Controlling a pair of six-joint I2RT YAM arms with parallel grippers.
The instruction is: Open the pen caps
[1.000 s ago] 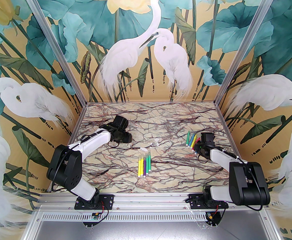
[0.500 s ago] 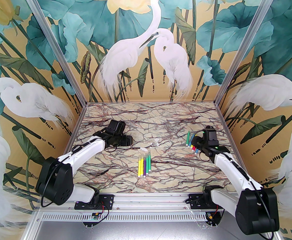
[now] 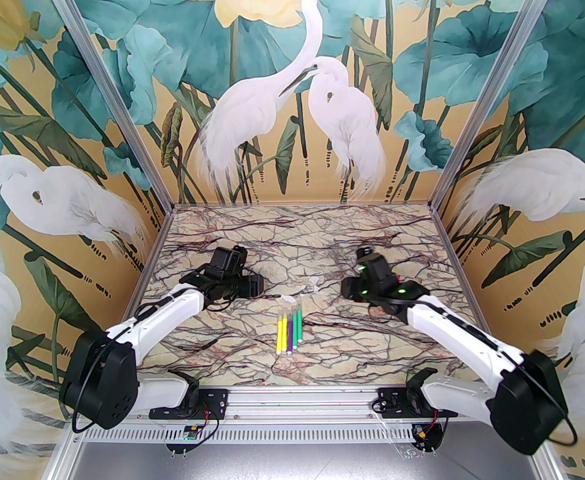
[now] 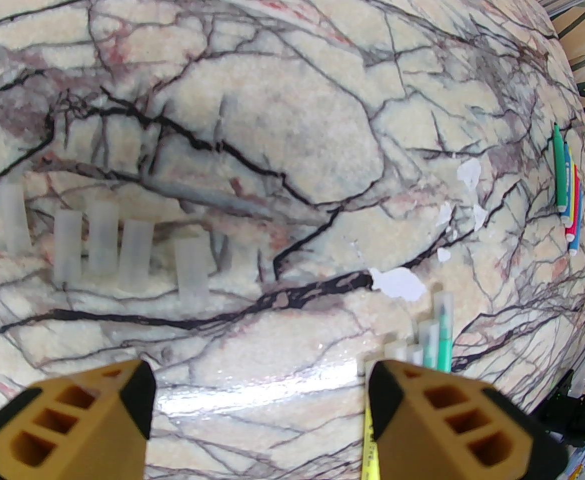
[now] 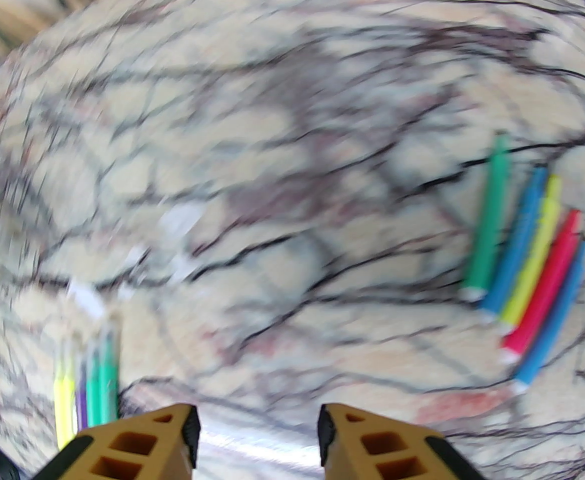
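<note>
Pen caps (image 4: 103, 238): five loose in a row on marble table (image 4: 292, 118). Left gripper (image 4: 260, 385) wide open, empty; right gripper (image 5: 257, 425) partly open, empty.

- Loose caps (image 4: 103, 248), five, left wrist view: out of focus, edges soft, insides unreadable.
- Near row of pens (image 4: 435, 338): lower bodies hidden behind a finger of the left gripper (image 4: 260, 388). Its fingers (image 4: 452, 418) are cut off by the bottom edge.
- Far row of pens (image 5: 522, 263), right wrist view: motion-smeared, tips impossible to read. In the overhead view the right arm (image 3: 387, 283) covers them.
- Right gripper (image 5: 257, 428): fingers cropped at the bottom edge, one overlapping the blurred near row.
- White patches (image 5: 177, 223): smeared, nature unclear.
</note>
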